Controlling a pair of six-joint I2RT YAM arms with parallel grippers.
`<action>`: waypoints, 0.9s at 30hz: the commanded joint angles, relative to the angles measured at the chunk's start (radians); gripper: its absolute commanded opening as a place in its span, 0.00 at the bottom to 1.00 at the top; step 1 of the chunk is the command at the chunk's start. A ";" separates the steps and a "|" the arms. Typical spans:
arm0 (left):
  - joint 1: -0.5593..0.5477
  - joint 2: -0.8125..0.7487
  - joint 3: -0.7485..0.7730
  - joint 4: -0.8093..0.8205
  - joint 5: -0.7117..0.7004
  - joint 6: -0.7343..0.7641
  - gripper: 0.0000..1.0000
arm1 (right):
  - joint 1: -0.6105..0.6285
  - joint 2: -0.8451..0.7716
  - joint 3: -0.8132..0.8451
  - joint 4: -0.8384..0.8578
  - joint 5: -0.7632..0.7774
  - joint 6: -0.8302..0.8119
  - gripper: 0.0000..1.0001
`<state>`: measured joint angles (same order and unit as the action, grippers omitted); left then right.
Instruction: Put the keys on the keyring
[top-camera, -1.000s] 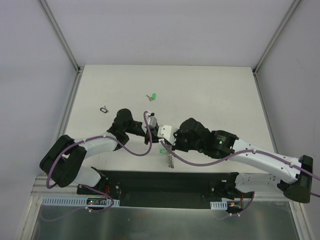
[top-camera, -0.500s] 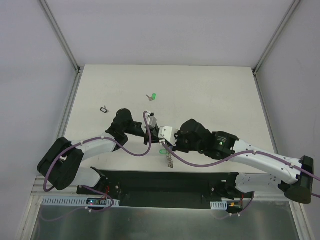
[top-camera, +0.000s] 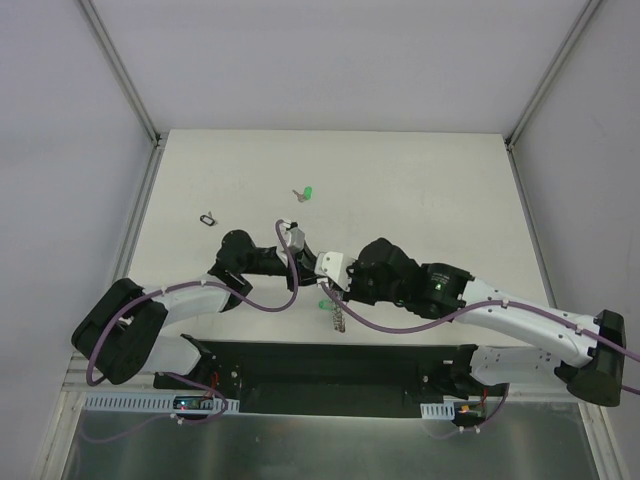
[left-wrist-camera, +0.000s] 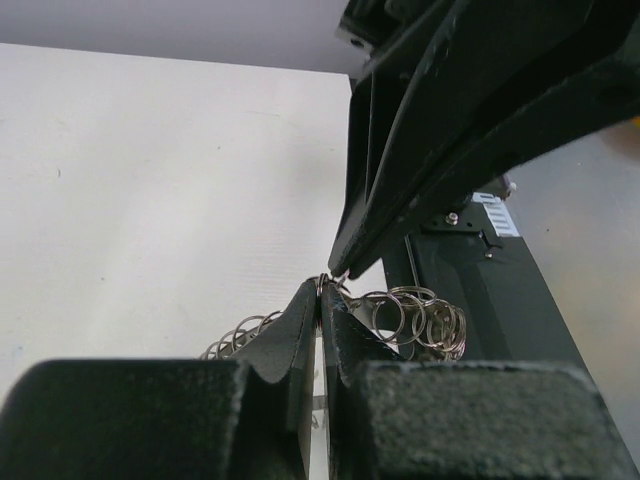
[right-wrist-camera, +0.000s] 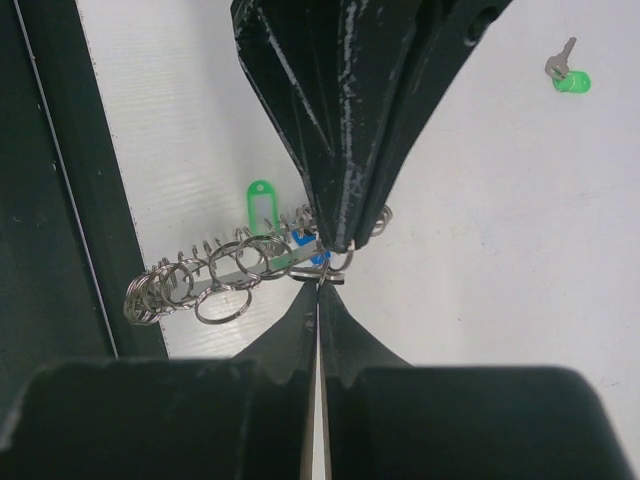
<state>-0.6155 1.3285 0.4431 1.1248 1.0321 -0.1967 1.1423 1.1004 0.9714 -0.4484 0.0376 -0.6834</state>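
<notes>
Apparently keyring (right-wrist-camera: 225, 272) at right claw (right-wrist-camera: 318, 287) tip.

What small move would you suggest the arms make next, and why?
Probably hold the left gripper steady and nudge the right gripper slightly along the keyring: both are shut, tips meeting at its coils, with a blue key there.

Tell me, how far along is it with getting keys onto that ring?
Done: a blue piece and green tag seem to sit on the keyring. In hand: left gripper pinches the keyring, right gripper shut on it too. Left: the green key lies loose, well away.
</notes>
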 joint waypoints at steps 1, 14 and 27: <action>-0.012 -0.043 -0.001 0.179 -0.090 -0.061 0.00 | 0.013 0.029 0.007 0.005 -0.008 0.008 0.01; -0.030 -0.037 -0.041 0.269 -0.194 -0.099 0.00 | 0.028 0.053 0.015 0.057 0.053 -0.001 0.01; -0.026 -0.075 -0.109 0.336 -0.369 -0.089 0.33 | 0.027 0.024 0.013 0.066 0.173 0.005 0.01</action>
<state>-0.6418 1.3178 0.3389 1.2579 0.7563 -0.2939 1.1625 1.1561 0.9703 -0.4072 0.1608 -0.6907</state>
